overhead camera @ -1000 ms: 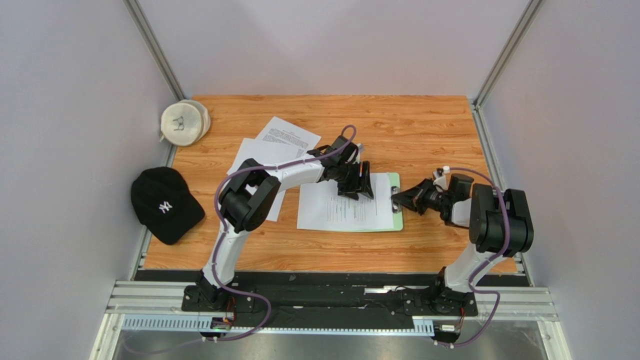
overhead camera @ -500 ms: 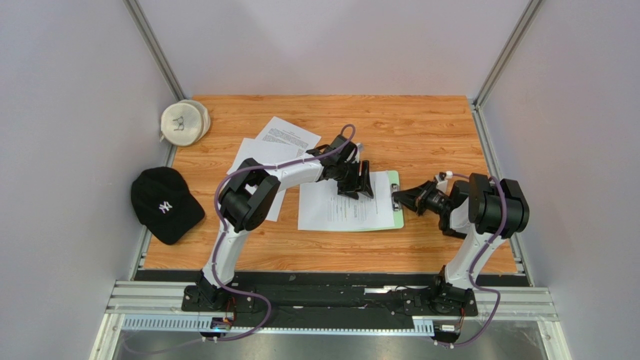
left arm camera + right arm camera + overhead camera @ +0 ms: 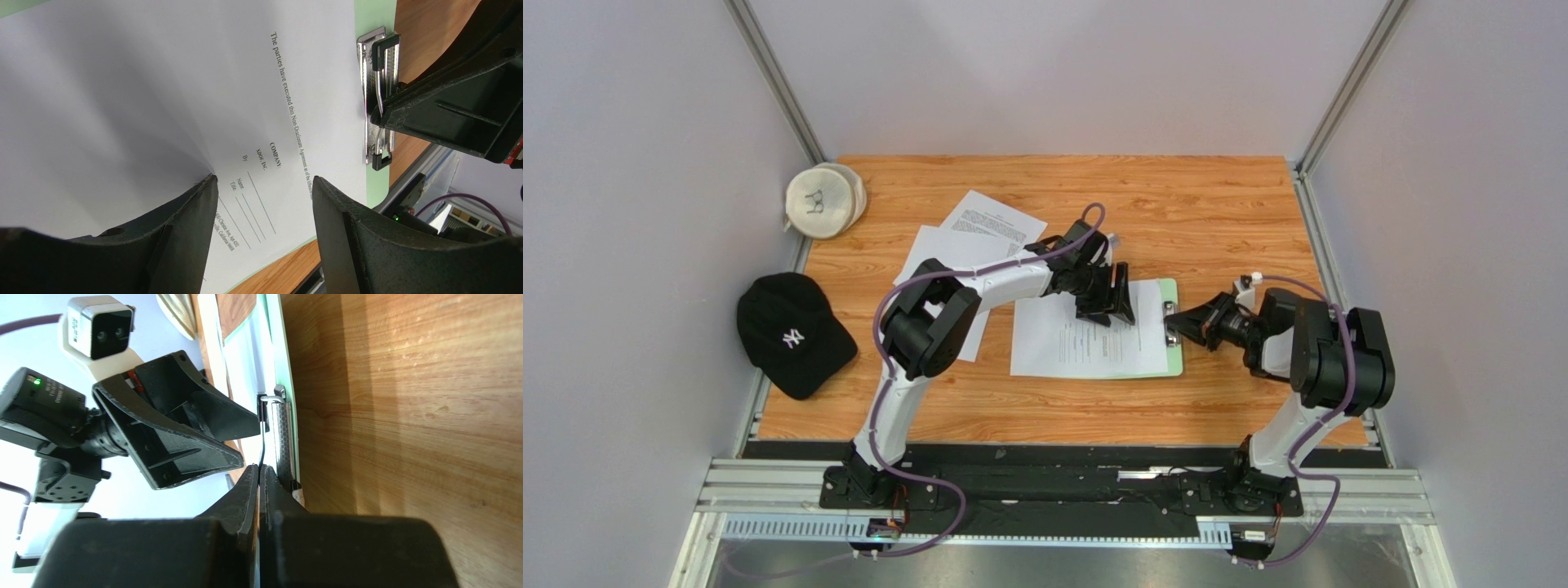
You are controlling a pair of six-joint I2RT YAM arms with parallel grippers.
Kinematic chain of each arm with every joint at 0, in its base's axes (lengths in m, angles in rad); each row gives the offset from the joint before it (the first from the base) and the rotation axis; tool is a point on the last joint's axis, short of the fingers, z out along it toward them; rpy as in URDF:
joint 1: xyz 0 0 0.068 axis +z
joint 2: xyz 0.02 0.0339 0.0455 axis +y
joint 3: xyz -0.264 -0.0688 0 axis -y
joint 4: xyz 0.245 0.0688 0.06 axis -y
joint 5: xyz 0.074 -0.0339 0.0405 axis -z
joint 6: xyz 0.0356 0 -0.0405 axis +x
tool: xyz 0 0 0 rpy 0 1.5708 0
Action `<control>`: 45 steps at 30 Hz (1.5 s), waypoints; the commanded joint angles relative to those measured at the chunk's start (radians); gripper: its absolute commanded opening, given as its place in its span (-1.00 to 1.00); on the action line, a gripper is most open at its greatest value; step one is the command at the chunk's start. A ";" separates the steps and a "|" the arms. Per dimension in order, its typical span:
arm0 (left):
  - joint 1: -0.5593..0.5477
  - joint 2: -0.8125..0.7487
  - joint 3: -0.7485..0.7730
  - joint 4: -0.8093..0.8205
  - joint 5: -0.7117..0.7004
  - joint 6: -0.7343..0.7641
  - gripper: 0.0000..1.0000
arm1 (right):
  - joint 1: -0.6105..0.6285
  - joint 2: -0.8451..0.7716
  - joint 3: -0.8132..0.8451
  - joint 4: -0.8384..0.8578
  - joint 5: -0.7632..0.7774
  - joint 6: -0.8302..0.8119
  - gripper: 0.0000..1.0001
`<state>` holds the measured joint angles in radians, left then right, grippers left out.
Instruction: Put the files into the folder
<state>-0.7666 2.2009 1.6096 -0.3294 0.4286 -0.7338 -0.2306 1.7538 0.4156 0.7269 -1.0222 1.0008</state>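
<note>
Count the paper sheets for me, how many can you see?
3. One sheet lies on the green folder in the middle. A far sheet and a near sheet overlap left of it, the near one partly under the left arm. More may hide beneath.

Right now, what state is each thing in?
Pale green flat clipboard: lying flat, bearing one sheet.
Small metal clip: gripped by right tool.
White printed paper sheet: on clipboard.
Other loose white sheets: on table, off clipboard.
Left tool: open above sheet.
Right tool: shut on clip.
</note>
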 commanded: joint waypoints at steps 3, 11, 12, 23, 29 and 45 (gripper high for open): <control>-0.019 -0.027 0.015 -0.025 0.015 0.017 0.36 | 0.011 -0.073 0.051 -0.136 -0.016 -0.116 -1.00; -0.031 0.037 0.030 -0.017 0.036 -0.004 0.35 | 0.017 -0.057 0.035 -0.009 -0.041 -0.022 -1.00; -0.033 0.042 0.038 -0.019 0.033 -0.006 0.35 | 0.019 -0.059 0.037 -0.007 -0.041 -0.021 -1.00; -0.036 0.046 0.111 -0.123 -0.034 0.063 0.36 | 0.025 -0.077 0.048 -0.087 -0.033 -0.083 -1.00; -0.013 0.051 0.078 -0.116 -0.047 0.063 0.36 | 0.024 -0.097 0.042 -0.093 -0.033 -0.091 -1.00; -0.011 0.091 0.119 -0.105 -0.011 0.057 0.36 | 0.039 -0.073 0.066 -0.139 -0.033 -0.139 -1.00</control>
<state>-0.7780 2.2406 1.6981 -0.4156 0.4419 -0.7036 -0.2050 1.6981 0.4358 0.5777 -1.0039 0.8845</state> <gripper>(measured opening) 0.676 0.007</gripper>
